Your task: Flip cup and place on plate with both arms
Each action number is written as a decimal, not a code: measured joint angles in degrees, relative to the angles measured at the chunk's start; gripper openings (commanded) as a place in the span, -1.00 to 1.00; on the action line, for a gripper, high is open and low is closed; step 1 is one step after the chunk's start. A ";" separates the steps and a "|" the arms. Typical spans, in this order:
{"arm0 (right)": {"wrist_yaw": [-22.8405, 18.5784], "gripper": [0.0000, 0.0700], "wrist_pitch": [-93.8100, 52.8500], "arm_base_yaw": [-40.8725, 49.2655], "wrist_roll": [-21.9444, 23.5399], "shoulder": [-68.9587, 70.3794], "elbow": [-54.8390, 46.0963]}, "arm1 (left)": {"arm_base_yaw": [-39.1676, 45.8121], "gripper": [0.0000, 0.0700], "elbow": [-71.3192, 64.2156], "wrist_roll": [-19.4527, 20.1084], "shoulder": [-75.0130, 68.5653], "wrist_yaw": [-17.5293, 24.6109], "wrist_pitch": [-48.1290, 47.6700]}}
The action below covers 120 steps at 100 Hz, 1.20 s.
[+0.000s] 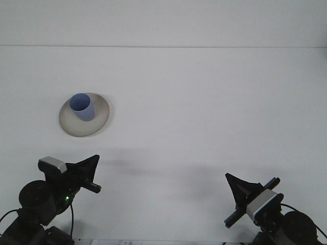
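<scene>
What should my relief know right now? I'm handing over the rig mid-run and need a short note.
Left gripper: shut, holding nothing, low at the near left edge.
Right gripper: shut, holding nothing, near right edge.
Blue cup: upright, mouth up, standing on the plate at the table's left.
Done: cup appears flipped and set on the plate.
Left: apparently nothing; both arms sit clear of the plate.

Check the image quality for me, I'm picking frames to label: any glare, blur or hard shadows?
Front view: even, soft light, no glare on the white table; faint grey shadows ahead of both arms; the blue plastic cup and round beige plate are sharp; the black left pincer and right pincer look slightly soft.
</scene>
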 measured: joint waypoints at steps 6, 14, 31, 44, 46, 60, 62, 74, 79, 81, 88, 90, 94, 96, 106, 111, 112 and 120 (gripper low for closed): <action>0.00 -0.98 0.00 0.00 0.02 0.00 0.00 | 0.44 -0.96 0.00 0.50 -1.01 0.00 0.11; 0.02 -0.98 0.00 0.00 0.02 0.00 0.00 | 3.04 -0.96 -1.05 4.02 -3.19 0.02 1.40; 0.00 -0.98 0.04 0.00 0.00 0.00 0.00 | 11.89 -0.96 -13.27 12.66 -12.44 -0.79 9.62; 0.00 -0.98 0.15 0.00 0.02 0.00 0.00 | 17.07 -0.96 -25.09 17.68 -19.45 -6.38 11.08; 0.00 -0.98 0.15 0.00 0.02 0.00 0.00 | 17.51 -0.96 -26.49 18.14 -20.41 -7.06 11.08; 0.00 -0.98 0.15 0.00 0.02 0.00 0.00 | 19.02 -0.96 -32.06 19.74 -24.41 -10.19 12.04; 0.02 -0.98 0.17 0.00 0.00 0.00 0.00 | 19.02 -0.96 -32.54 19.82 -24.50 -10.21 12.57; -0.02 -0.98 0.24 0.02 0.02 0.00 0.00 | 19.02 -0.96 -34.18 19.96 -24.41 -10.36 14.29; 0.00 -0.98 0.28 0.02 0.00 0.00 0.00 | 19.02 -0.96 -34.21 20.00 -24.39 -10.36 15.08; -0.02 -0.98 0.33 0.02 0.02 0.00 0.00 | 19.04 -0.96 -34.23 20.02 -24.39 -10.36 15.80; -0.02 -0.98 0.42 0.02 0.02 0.00 0.00 | 19.04 -0.96 -34.23 20.02 -24.55 -10.36 17.46; -0.02 -0.98 0.42 0.02 0.02 0.00 0.00 | 19.04 -0.96 -34.23 20.02 -24.55 -10.36 17.42; -0.02 -0.98 0.44 0.02 0.02 0.00 0.00 | 19.04 -0.96 -34.23 20.02 -24.52 -10.36 17.09; -0.02 -0.98 0.44 0.02 0.02 0.00 0.00 | 19.04 -0.96 -34.23 20.02 -24.52 -10.36 16.98; 0.00 -0.98 0.44 0.02 0.02 0.00 0.00 | 19.04 -0.96 -34.23 20.02 -24.50 -10.36 17.03; -0.02 -0.98 0.44 0.02 0.02 0.00 0.00 | 19.04 -0.96 -34.23 20.02 -24.50 -10.36 17.03; -0.02 -0.98 0.44 0.02 0.02 0.00 0.00 | 19.04 -0.96 -34.23 20.02 -24.50 -10.36 17.03; -0.02 -0.98 0.44 0.02 0.02 0.00 0.00 | 19.04 -0.96 -34.23 20.04 -24.50 -10.36 17.03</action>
